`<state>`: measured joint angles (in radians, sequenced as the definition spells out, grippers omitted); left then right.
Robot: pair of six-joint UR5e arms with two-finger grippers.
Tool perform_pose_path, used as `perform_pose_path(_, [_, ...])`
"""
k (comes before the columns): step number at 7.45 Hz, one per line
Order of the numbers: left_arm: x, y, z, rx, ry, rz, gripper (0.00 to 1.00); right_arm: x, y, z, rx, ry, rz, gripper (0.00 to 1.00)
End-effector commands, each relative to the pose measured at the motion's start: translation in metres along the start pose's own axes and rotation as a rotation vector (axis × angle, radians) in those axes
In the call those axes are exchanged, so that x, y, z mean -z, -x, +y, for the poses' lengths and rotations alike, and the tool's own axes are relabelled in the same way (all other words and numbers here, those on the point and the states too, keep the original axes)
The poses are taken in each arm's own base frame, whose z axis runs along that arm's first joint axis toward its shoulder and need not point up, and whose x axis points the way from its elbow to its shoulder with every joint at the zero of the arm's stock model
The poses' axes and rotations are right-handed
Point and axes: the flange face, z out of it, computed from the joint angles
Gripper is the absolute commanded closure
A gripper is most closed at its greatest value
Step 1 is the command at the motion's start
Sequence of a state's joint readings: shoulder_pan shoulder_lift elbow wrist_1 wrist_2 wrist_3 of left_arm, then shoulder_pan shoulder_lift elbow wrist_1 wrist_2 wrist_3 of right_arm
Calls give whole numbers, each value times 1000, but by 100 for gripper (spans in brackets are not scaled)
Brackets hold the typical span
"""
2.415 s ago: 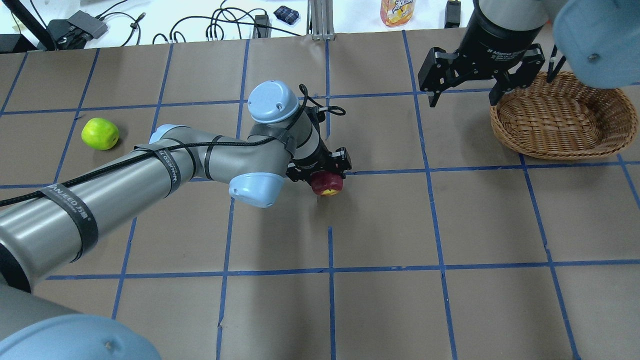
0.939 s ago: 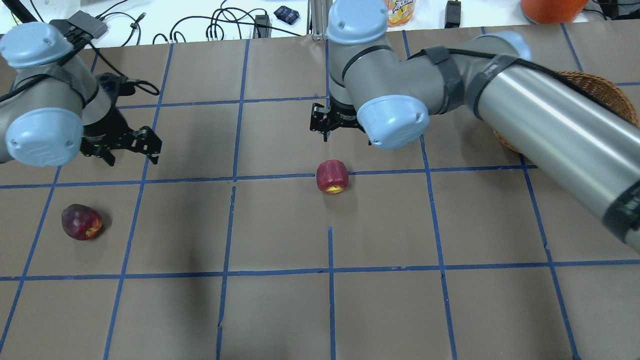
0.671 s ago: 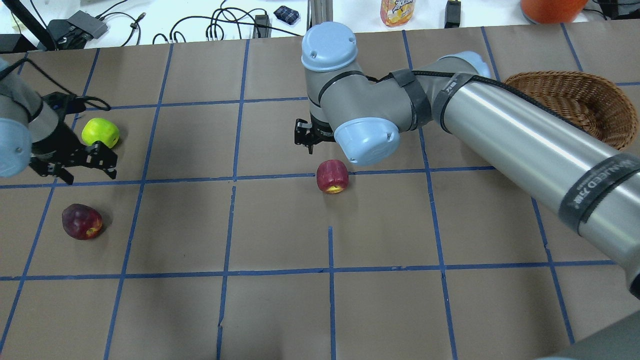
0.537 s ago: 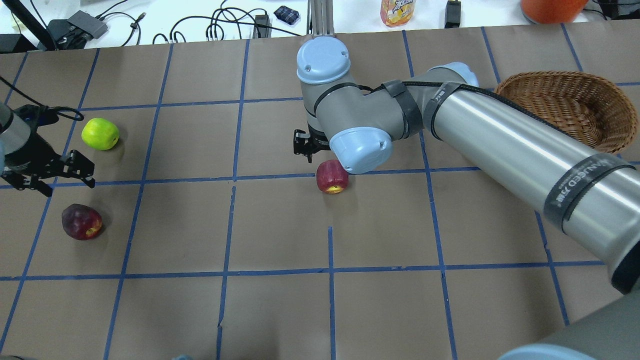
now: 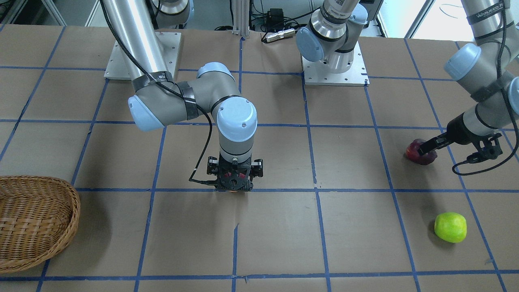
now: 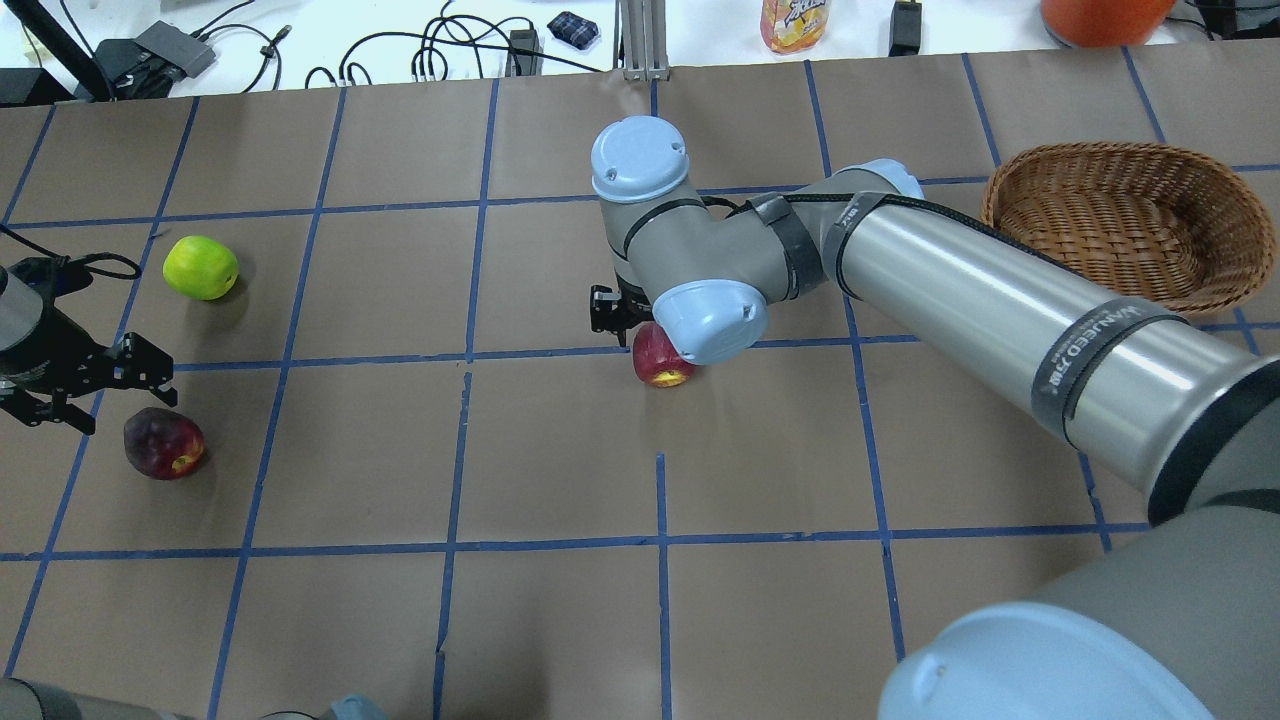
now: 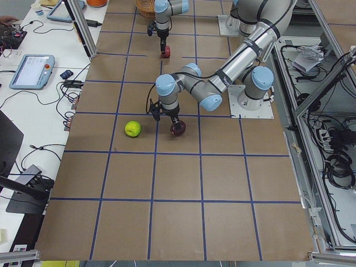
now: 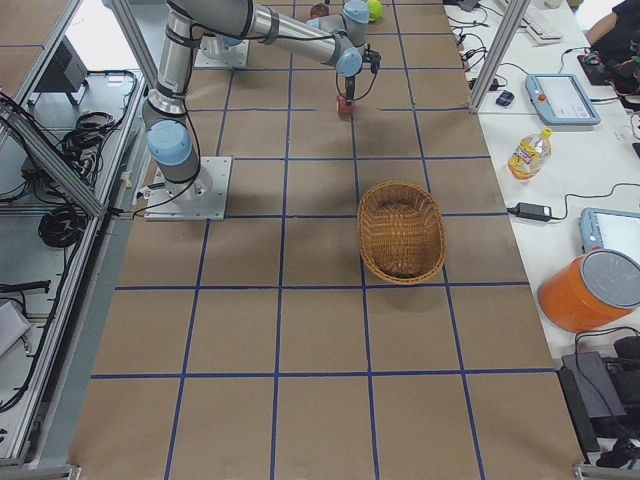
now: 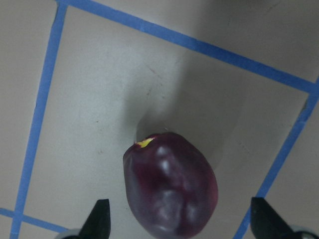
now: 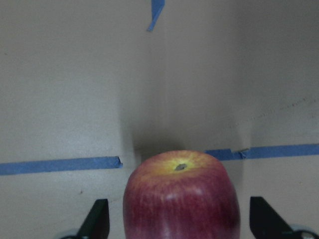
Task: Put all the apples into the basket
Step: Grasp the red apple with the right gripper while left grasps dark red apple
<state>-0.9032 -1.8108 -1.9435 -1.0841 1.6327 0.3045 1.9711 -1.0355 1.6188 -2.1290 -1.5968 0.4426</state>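
The red apple [image 10: 182,196] with its yellowish patch sits at the table's middle [image 6: 662,362]. My right gripper [image 10: 179,226] is open, lowered over it with a finger on each side; in the front view [image 5: 235,181] it hides most of the apple. The dark maroon apple [image 9: 172,191] lies at the left [image 6: 163,443]. My left gripper [image 9: 182,226] is open just above it, fingers [image 9: 99,219] apart on both sides, not touching. The lime green apple [image 6: 200,267] lies loose behind it. The wicker basket [image 6: 1120,235] stands at the far right and holds nothing.
Blue tape lines grid the brown paper table. Beyond the far edge lie cables, a drink bottle [image 6: 795,22] and an orange container [image 6: 1100,15]. My right arm's long link [image 6: 1000,310] stretches from the near right to the middle, passing the basket's near side.
My left gripper let go of the red apple at the middle and swung left to the maroon apple. My right gripper left the basket, came to the red apple and dropped over it.
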Motion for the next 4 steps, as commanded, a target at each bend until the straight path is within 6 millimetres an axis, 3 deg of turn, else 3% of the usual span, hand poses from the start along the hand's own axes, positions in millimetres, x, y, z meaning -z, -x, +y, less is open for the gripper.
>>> perform_pose_path(1, [-29, -1, 2, 11, 30, 12, 0, -12, 0, 0, -2, 13, 6, 0])
perform_pose_path(2, [-38, -2, 2, 13, 38, 17, 0, -16, -1, 3, -3, 21, 12, 0])
perform_pose_path(3, [-48, -1, -2, 4, 33, 16, 3, -17, -1, 4, -2, 18, 10, 16])
perform_pose_path(4, [-48, 0, -3, -2, 34, 9, 43, -15, -1, 2, 1, 4, 2, 39])
